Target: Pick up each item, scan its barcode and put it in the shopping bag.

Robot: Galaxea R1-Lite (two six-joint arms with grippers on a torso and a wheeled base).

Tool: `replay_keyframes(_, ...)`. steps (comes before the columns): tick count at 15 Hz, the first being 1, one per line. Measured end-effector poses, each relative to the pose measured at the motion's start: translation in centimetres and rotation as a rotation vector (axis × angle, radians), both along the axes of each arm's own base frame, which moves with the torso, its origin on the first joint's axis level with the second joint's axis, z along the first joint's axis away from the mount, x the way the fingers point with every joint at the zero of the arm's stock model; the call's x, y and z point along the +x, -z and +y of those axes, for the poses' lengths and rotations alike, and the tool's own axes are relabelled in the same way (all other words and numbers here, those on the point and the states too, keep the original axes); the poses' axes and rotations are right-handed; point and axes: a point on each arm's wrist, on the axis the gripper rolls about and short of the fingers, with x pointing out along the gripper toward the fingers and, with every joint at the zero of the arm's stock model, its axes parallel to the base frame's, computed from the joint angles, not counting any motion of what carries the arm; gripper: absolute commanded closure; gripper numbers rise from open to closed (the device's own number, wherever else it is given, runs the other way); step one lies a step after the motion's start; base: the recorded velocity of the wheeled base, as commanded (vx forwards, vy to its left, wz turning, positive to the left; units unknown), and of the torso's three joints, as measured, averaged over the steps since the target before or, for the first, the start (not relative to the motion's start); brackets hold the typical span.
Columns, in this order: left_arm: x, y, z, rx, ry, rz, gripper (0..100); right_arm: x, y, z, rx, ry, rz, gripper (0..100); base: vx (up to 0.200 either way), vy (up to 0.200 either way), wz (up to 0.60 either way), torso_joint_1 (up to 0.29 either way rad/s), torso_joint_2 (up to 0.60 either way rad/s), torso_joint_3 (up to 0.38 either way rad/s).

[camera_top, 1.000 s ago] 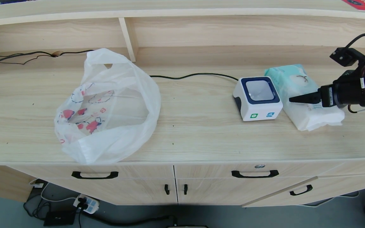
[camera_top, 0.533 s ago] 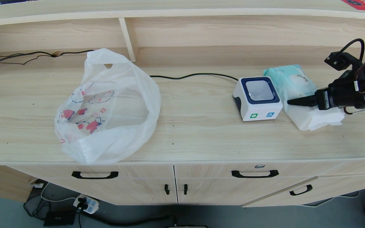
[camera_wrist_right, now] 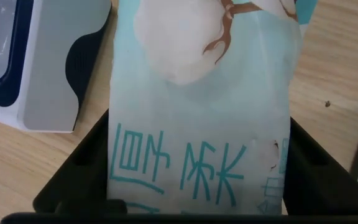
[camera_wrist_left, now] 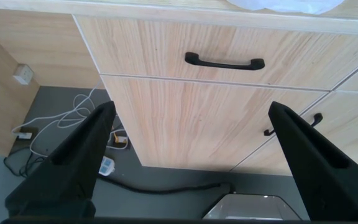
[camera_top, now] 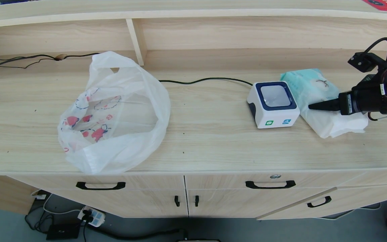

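Right hand [camera_top: 311, 107]: fingers closing on tissue pack [camera_top: 314, 86], one along each long side. The pack lies on worktop [camera_top: 213, 144], just beside scanner [camera_top: 274, 104].
Left hand [camera_wrist_left: 191, 107]: fingers wide apart, holding nothing, below worktop edge, facing drawer handle [camera_wrist_left: 224, 62].
Scanner: white cube, dark-blue-framed window on top, green and blue icon squares in front; black cable [camera_top: 203, 80] behind.
Pack print: teal characters, brown twig motif.
Shopping bag [camera_top: 113, 111]: white, red-patterned, mouth open, well apart at left.
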Motion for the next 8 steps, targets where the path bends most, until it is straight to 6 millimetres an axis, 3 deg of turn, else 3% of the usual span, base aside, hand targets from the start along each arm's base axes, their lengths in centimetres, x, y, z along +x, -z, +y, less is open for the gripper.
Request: replay_keyframes(8,0.00,0.00,0.00,0.000,0.000,0.000,0,-0.21,-0.21,-0.04,0.015,0.021,-0.009,100,0.000,0.000,0.00,0.000,0.00,0.000)
